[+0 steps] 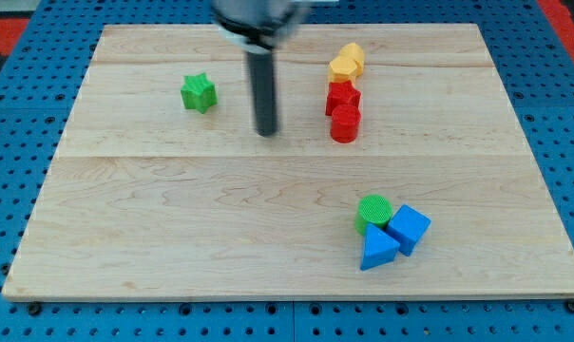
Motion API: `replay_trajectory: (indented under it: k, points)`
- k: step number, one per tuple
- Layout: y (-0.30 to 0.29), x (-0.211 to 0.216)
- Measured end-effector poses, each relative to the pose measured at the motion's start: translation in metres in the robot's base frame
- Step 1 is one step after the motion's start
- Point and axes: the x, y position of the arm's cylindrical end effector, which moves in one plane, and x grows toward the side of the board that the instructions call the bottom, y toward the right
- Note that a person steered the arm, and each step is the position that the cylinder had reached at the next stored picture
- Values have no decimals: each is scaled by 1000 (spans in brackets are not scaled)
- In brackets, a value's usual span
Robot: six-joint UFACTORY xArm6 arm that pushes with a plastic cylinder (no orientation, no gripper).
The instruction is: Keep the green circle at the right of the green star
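Observation:
The green star point(199, 92) lies at the upper left of the wooden board point(173, 218). The green circle point(373, 210) lies at the lower right, far to the right of and below the star. It touches a blue triangle point(378, 250) and a blue cube-like block point(410, 228). My tip point(266, 132) is moving low over the board to the right of the star and a little below it, well apart from every block. The rod rises from it to the view's top.
A yellow hexagon point(353, 55) and a yellow heart-like block point(342, 67) sit at the upper right of centre. A red star point(342, 97) and a red cylinder point(345, 123) sit just below them. Blue pegboard surrounds the board.

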Motion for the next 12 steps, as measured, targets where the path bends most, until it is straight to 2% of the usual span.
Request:
replay_trajectory:
  k: [2, 3, 4, 5, 6, 7, 9, 10, 11, 12]
  points:
    - [146, 90]
    - [190, 108]
    - [128, 162]
    - [19, 134]
    - [-38, 96]
    - [9, 123]
    - [72, 104]
    - [25, 76]
    - [8, 61]
    - [51, 62]
